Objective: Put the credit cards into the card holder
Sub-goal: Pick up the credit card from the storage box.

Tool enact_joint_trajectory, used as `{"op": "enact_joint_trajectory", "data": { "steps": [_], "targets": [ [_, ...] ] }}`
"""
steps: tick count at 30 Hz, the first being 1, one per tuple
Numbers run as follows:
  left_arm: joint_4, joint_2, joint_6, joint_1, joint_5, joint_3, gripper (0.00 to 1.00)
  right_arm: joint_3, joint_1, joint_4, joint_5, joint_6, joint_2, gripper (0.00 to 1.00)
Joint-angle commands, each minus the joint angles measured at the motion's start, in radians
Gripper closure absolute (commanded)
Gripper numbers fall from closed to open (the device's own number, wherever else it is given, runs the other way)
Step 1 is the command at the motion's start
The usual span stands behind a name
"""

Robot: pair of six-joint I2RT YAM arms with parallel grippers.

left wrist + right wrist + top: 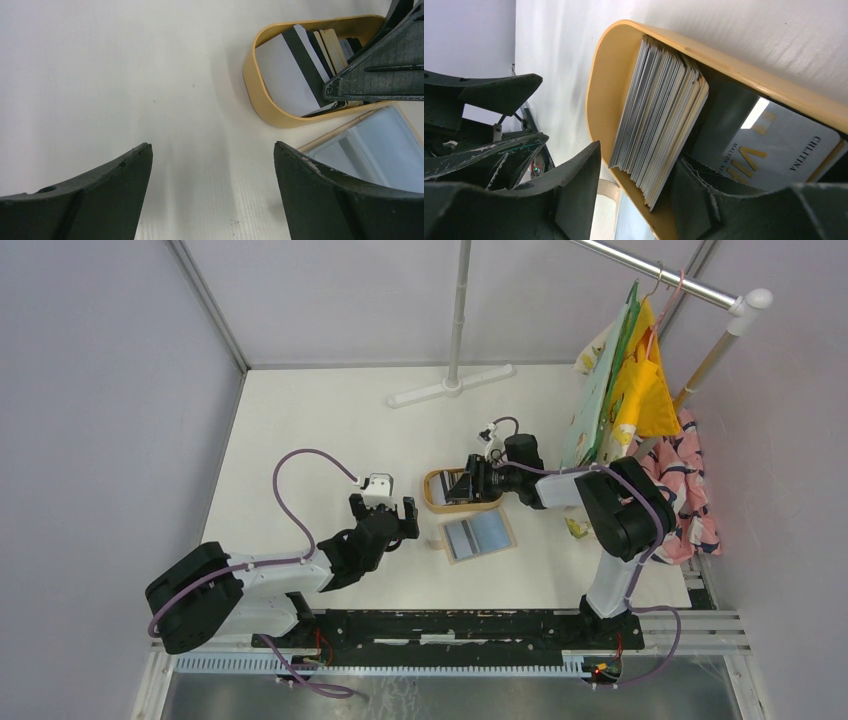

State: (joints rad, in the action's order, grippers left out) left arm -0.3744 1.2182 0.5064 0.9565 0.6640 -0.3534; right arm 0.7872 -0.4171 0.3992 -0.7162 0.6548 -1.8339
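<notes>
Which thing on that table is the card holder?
On the white table, find the oval wooden tray near the middle. Just beside it, toward the near edge, lies the card holder, spread open and flat. Unlike the walled tray with its stacked cards, it is rectangular, tan-edged and pale blue inside.

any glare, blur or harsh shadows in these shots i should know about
Right wrist view: a bright light streak glares off the glossy pale card with gold lettering inside the oval yellow wooden tray. Left wrist view: no glare, only a soft shadow beside the tray on the white table. Top view: even light, faint shadows.
</notes>
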Motion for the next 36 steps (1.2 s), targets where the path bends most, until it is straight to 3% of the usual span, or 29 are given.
{"op": "enact_joint_trajectory", "data": {
  "steps": [1, 19, 36],
  "targets": [
    [-0.054, 0.0, -0.034, -0.002, 0.029, -0.007, 0.05, 0.033, -0.004, 0.069, -0.06, 0.006, 0.02, 0.45],
    [-0.054, -0.003, -0.033, -0.003, 0.029, -0.004, 0.05, 0.042, 0.075, -0.003, -0.059, -0.043, 0.093, 0.47],
    [-0.053, -0.003, -0.034, -0.003, 0.029, -0.006, 0.05, 0.058, 0.113, -0.101, 0.02, -0.113, 0.086, 0.67]
  ]
}}
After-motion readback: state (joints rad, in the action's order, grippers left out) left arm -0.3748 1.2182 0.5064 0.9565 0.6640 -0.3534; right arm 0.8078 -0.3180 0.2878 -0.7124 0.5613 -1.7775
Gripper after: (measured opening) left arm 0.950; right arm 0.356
